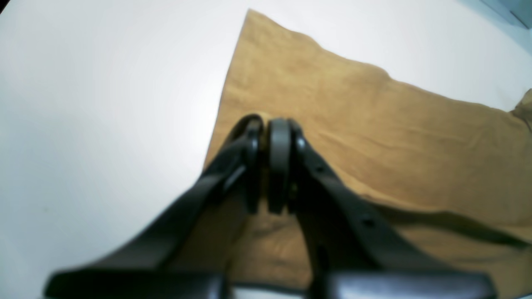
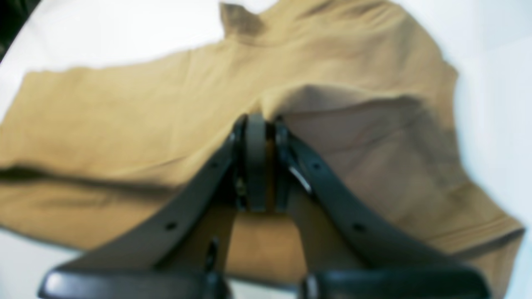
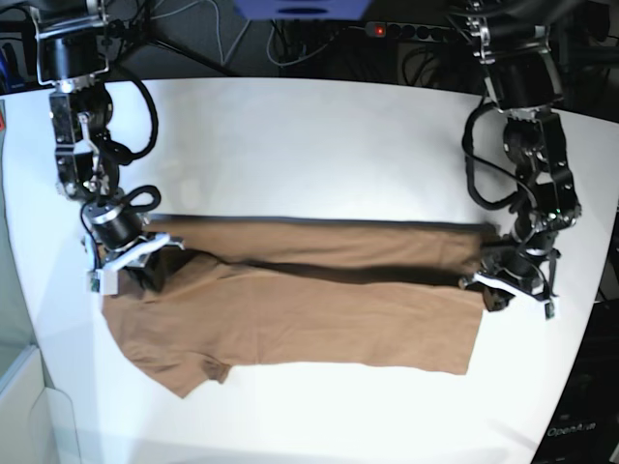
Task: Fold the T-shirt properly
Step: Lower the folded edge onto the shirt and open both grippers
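The tan-brown T-shirt [image 3: 319, 309] lies lengthwise across the white table [image 3: 309, 145], its hem toward the base view's right and a sleeve [image 3: 184, 372] at the front left. Its near long edge is folded over and held up, casting a shadow on the cloth below. My right gripper [image 3: 162, 247] is shut on that edge at the shoulder end. In the right wrist view [image 2: 262, 120] cloth [image 2: 124, 116] shows between the pads. My left gripper [image 3: 488, 255] is shut on the hem end. In the left wrist view [image 1: 266, 124] it is over the cloth [image 1: 374, 124].
Bare white table surrounds the shirt, with a wide strip behind it and a narrower strip [image 3: 319, 416] in front. Cables and a power strip [image 3: 416, 31] lie beyond the table's back edge. The table's right edge [image 3: 604, 290] is close to my left arm.
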Robot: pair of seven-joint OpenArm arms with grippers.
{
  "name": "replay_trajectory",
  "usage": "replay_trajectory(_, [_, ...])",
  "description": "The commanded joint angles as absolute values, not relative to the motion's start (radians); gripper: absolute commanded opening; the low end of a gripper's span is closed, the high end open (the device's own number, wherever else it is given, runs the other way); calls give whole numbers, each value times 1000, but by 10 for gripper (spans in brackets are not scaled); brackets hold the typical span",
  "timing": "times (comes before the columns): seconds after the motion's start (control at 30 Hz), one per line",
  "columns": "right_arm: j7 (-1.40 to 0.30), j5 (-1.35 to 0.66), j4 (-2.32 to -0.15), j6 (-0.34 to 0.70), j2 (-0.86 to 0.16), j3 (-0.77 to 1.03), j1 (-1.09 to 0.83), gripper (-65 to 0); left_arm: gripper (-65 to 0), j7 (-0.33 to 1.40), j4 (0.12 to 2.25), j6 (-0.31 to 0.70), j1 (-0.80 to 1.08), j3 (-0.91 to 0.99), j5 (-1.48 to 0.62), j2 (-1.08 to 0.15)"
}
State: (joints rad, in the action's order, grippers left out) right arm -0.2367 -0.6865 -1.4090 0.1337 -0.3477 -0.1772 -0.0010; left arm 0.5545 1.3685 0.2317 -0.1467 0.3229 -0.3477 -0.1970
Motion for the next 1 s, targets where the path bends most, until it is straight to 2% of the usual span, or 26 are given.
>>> replay_trajectory(0.0, [-211,-677,-1425,139,-352,-170,16,-637,-619,530,1386,232,-168,325,-355,-211])
replay_trajectory(0.37, [-211,-673,-1425,139,-344,-168,7,-622,-618,527,1382,232,-168,326,-355,-211])
replay_trajectory(0.43, [-211,-673,-1425,139,-344,-168,5,-561,-617,530,1382,232,-168,326,-355,-211])
replay_trajectory(0.53, [-211,-673,-1429,139,-346,-168,-8,-396,-598,533,1382,232,-168,326,-355,-211])
replay_trajectory(0.57, [-211,-673,-1432,139,-346,-168,-13,-338,-565,533,1382,232,-168,331,-355,-211])
replay_trajectory(0.63, [-213,-673,-1434,143,-352,-176,-28,-264,-465,532,1388,232,-162,332,-357,-211])
replay_trajectory(0.7, [-219,-671,-1445,170,-354,-179,-36,-238,-368,527,1392,232,-159,334,-358,-211])
replay_trajectory(0.77, [-223,-673,-1449,182,-354,-165,-39,-236,-314,527,1392,232,-157,334,-358,-211])
replay_trajectory(0.83, [-222,-673,-1448,182,-354,-137,-59,-238,-322,527,1397,232,-143,334,-361,-211])
replay_trajectory(0.97, [-226,-671,-1414,183,-357,-94,-67,-255,-378,526,1434,232,-131,328,-358,-211])
